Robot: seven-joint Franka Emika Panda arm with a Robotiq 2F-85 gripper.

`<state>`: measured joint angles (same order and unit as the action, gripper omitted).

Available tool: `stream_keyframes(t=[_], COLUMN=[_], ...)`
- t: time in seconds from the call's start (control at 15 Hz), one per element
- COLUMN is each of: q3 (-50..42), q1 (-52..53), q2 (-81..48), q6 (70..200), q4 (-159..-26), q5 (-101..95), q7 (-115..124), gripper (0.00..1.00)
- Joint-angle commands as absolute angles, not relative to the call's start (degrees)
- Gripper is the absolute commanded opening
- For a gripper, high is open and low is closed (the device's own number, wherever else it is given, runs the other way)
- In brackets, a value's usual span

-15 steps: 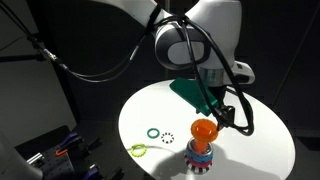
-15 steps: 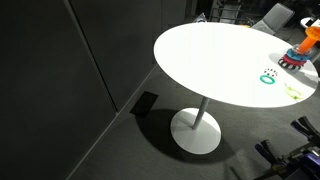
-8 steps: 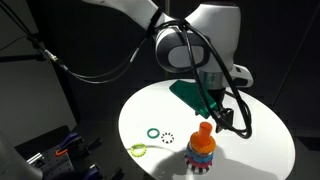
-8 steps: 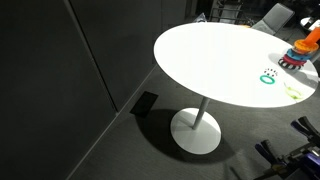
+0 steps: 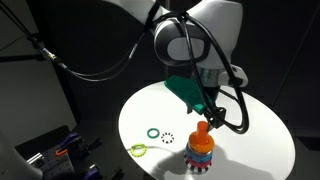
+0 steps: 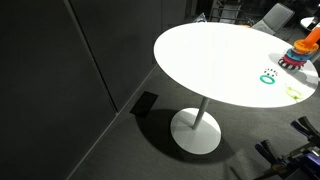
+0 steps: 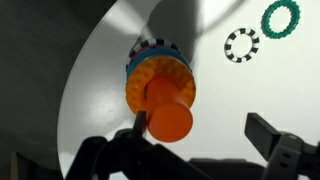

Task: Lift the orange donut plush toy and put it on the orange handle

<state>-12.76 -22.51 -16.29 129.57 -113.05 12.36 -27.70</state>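
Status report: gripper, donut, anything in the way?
Gripper open, above the orange handle. Orange donut plush toy sits around it. Green ring and black-white ring lie apart, off to the side.

Near the centre in the wrist view, the chunky orange donut plush toy lies flat, ringed around the upright orange handle, whose rounded top rises through its hole.

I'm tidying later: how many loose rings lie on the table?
3: a dark green ring, a black-and-white ring beside it, a yellow-green ring nearer the table edge. The arm may hide others.
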Motion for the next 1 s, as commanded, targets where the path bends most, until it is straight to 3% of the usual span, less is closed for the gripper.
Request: stream_keyframes(t=[0.0,0.53,0.93], q3=[-13.43,-13.88,-13.73], q1=[-22.53,-20.72,-18.32], q2=[-13.42,-7.14,-1.64], q6=[122.85,109.66,107.81], q4=[-112.62,-114.47,-117.23], q5=[8.73,0.53,-2.77], q7=[-27.23,-27.88,-24.34], gripper=[1.00,1.00,1.00])
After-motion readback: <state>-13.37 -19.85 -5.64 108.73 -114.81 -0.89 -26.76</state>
